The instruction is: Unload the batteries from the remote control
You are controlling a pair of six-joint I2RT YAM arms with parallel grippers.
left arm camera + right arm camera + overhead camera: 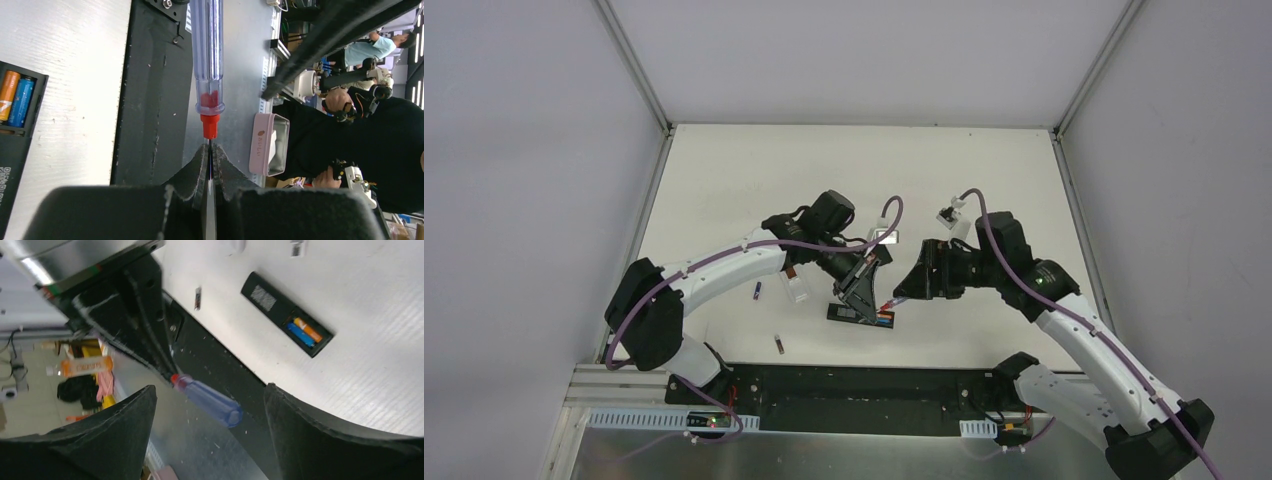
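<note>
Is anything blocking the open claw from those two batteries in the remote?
No cover hides the batteries; they lie exposed in the remote. Only the screwdriver, pinched by the left claw, hangs before the open right claw, beside its path to them.

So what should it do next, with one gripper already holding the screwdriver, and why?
Probably close the open right gripper on the screwdriver's handle, to take it from the left. The remote's compartment is uncovered, with the orange and blue batteries still inside, and the left gripper is shut on the screwdriver shaft.

The screwdriver [207,65] has a glossy translucent plastic handle, the remote [280,307] matt black.
</note>
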